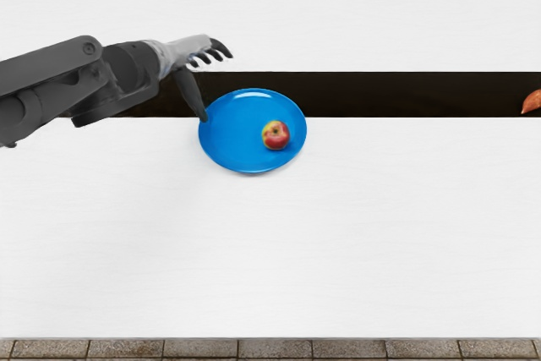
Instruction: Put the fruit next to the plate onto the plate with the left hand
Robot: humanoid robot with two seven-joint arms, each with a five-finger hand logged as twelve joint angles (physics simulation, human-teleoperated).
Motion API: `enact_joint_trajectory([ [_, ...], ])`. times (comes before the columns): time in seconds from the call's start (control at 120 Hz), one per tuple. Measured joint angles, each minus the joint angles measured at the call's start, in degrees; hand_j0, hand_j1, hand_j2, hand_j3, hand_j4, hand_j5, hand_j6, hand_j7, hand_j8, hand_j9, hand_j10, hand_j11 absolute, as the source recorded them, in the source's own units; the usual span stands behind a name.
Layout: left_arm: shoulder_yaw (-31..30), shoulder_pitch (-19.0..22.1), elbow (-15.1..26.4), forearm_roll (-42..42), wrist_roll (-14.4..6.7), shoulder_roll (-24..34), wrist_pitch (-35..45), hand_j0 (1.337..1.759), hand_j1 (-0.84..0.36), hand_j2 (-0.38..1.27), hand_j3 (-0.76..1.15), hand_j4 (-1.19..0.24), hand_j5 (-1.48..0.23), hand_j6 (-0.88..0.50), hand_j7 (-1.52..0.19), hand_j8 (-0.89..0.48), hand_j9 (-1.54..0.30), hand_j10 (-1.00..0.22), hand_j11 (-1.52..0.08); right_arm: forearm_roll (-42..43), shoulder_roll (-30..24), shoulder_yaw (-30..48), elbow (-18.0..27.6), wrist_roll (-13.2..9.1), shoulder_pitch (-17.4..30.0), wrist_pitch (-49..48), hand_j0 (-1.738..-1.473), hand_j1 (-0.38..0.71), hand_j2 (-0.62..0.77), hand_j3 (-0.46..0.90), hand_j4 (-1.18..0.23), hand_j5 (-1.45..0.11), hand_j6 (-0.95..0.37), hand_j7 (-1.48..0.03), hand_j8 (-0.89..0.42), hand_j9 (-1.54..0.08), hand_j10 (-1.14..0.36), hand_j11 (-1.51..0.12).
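Note:
A blue plate (pixel 237 137) lies on the white table, overlapping the dark gap at the table's middle. A red and yellow apple (pixel 275 134) sits on the plate, right of its centre. My left hand (pixel 203 61) comes in from the left edge and hovers just up and left of the plate, apart from the apple. Its fingers are spread and hold nothing, and the thumb (pixel 192 95) points down toward the plate's left rim.
A dark slot (pixel 406 95) runs across the table from the plate to the right edge. An orange-red object (pixel 532 101) shows partly at the right edge, in the slot. White table surface (pixel 270 251) stretches in front of the plate.

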State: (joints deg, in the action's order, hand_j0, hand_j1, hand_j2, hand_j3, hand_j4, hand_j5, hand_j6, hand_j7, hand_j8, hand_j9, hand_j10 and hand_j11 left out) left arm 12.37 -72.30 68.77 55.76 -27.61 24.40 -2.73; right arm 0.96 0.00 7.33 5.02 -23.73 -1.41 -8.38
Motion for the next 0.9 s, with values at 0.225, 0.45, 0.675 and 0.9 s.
enact_joint_trajectory([
  [0.225,0.3,1.5,17.2,-13.8,0.1,19.7,-1.9,1.658,0.2,0.04,0.0,-0.14,-0.18,-0.12,-0.18,-0.12,-0.18,-0.13,-0.18,-0.1,0.0,0.1,0.2,0.0,0.3,-0.2,-1.658,-0.35,0.0,0.0,0.0,0.0,0.0,0.0,0.0,0.0,0.0,0.0],
  [0.45,2.1,6.3,21.6,-44.8,0.2,37.9,-24.2,1.658,0.28,0.02,0.0,-0.07,-0.08,-0.06,-0.08,-0.06,-0.08,-0.06,-0.08,-0.2,0.0,0.1,0.9,0.0,1.8,-0.8,-1.658,-0.35,0.0,0.0,0.0,0.0,0.0,0.0,0.0,0.0,0.0,0.0],
  [0.675,2.1,8.5,20.8,-62.6,0.0,48.7,-31.4,1.658,0.31,0.01,0.0,-0.04,-0.04,-0.04,-0.04,-0.04,-0.04,-0.04,-0.04,-0.2,0.0,0.1,2.3,0.0,2.5,-1.2,-1.658,-0.35,0.0,0.0,0.0,0.0,0.0,0.0,0.0,0.0,0.0,0.0],
  [0.9,2.2,9.0,20.5,-68.4,-0.1,47.7,-32.2,1.658,0.32,0.0,0.0,-0.02,-0.03,-0.02,-0.03,-0.02,-0.03,-0.02,-0.03,-0.2,0.0,0.1,3.0,0.0,2.5,-1.2,-1.658,-0.35,0.0,0.0,0.0,0.0,0.0,0.0,0.0,0.0,0.0,0.0],
])
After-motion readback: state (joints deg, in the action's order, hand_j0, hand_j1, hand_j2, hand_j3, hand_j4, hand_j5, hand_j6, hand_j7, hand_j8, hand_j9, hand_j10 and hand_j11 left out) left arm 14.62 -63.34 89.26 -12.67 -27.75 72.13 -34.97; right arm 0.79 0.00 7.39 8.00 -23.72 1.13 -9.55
